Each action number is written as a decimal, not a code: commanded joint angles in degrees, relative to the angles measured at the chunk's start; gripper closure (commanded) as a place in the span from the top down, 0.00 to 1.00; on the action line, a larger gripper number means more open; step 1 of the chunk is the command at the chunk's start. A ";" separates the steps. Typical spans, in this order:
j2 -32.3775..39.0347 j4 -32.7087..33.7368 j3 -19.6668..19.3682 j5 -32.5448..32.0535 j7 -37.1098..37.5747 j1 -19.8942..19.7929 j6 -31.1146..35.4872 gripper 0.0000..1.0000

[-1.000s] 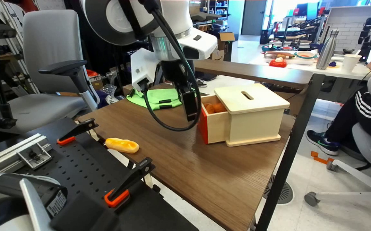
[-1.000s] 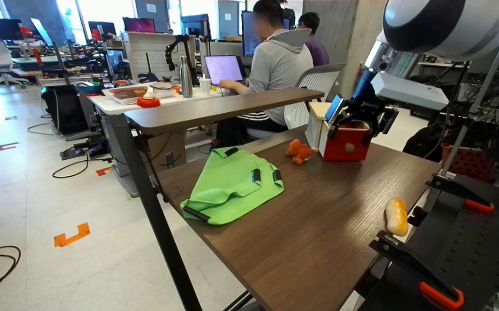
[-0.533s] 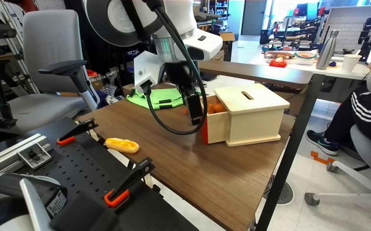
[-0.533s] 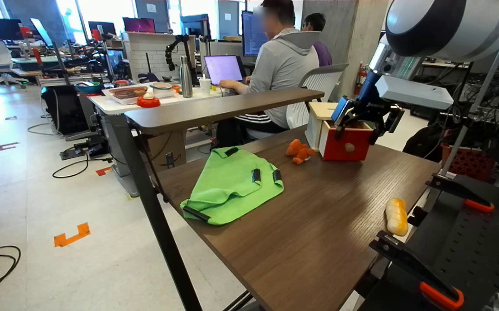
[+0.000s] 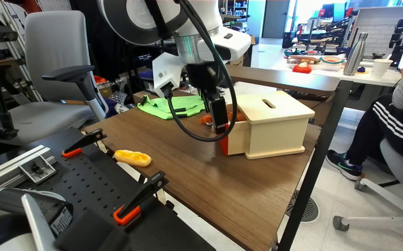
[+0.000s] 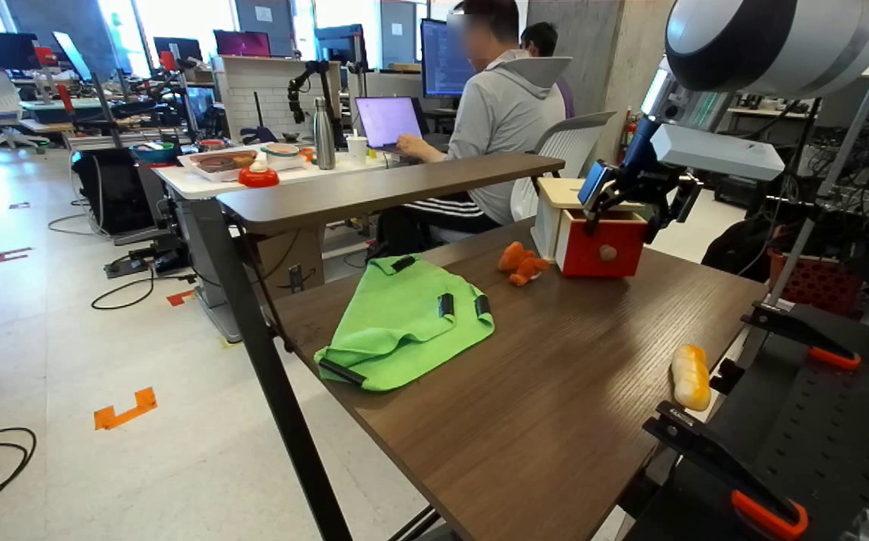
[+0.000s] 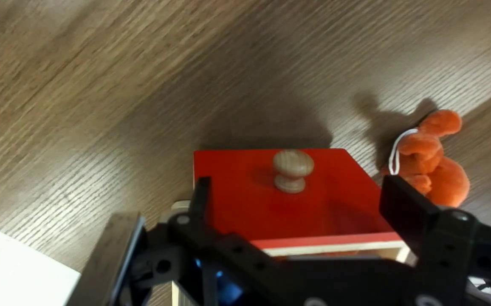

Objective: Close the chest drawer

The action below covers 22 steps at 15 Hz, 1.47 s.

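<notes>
The chest (image 5: pixel 274 134) is a cream wooden box with a slotted lid. Its drawer (image 5: pixel 238 139) sticks partly out, with something orange and fuzzy inside. The red drawer front (image 6: pixel 588 259) with its round wooden knob (image 6: pixel 608 253) also shows in the wrist view (image 7: pixel 245 204), with the knob (image 7: pixel 293 163) between the fingers. My gripper (image 7: pixel 297 182) is open and empty, its fingers spread toward the two sides of the drawer front. In an exterior view the gripper (image 6: pixel 622 229) is tilted over the drawer's top edge. I cannot tell exactly where it touches.
An orange plush toy (image 6: pixel 522 263) lies on the table beside the drawer. A green cloth (image 6: pixel 412 323) lies farther along, and a bread-like toy (image 6: pixel 691 377) is near the table edge by the clamps (image 6: pixel 728 458). A raised shelf (image 6: pixel 397 188) runs behind the chest.
My gripper has moved toward the chest, staying open. The drawer front has shifted slightly inward. The chest stays in place. The seated person behind has shifted.
</notes>
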 commanded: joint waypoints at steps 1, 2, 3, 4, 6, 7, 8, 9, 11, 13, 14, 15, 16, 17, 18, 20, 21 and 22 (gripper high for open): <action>2.02 5.04 -1.67 0.47 0.56 1.28 -4.44 1.00; 2.65 6.03 -2.01 0.21 0.56 1.41 -5.39 1.00; 2.96 6.70 -2.33 0.03 0.73 1.64 -6.16 1.00; 3.43 7.37 -2.67 -0.19 0.77 1.80 -6.70 1.00; 4.46 8.66 -3.15 -0.27 0.90 2.01 -7.45 1.00; 5.03 9.31 -3.36 -0.32 0.87 2.07 -7.93 1.00; 5.69 10.00 -3.68 -0.43 1.01 2.25 -8.28 1.00; 6.30 10.61 -4.07 -0.56 1.22 2.49 -8.44 1.00; 7.17 11.32 -4.91 -0.81 1.70 3.14 -7.86 1.00; 7.75 11.69 -6.03 -1.12 2.41 4.02 -6.50 1.00; 8.02 12.02 -6.64 -1.24 2.82 4.44 -6.01 1.00; 8.25 12.51 -6.95 -1.13 3.01 4.57 -6.11 1.00; 8.36 12.81 -7.28 -1.11 3.26 4.82 -6.19 1.00; 8.52 13.16 -7.50 -1.08 3.47 4.98 -6.28 1.00; 8.67 13.38 -7.76 -1.12 3.65 5.16 -6.24 1.00; 9.46 13.60 -8.66 -1.47 4.21 5.92 -4.34 1.00; 9.87 13.47 -9.34 -1.77 4.74 6.60 -2.82 1.00; 10.20 13.26 -9.99 -2.13 5.17 7.31 -1.78 1.00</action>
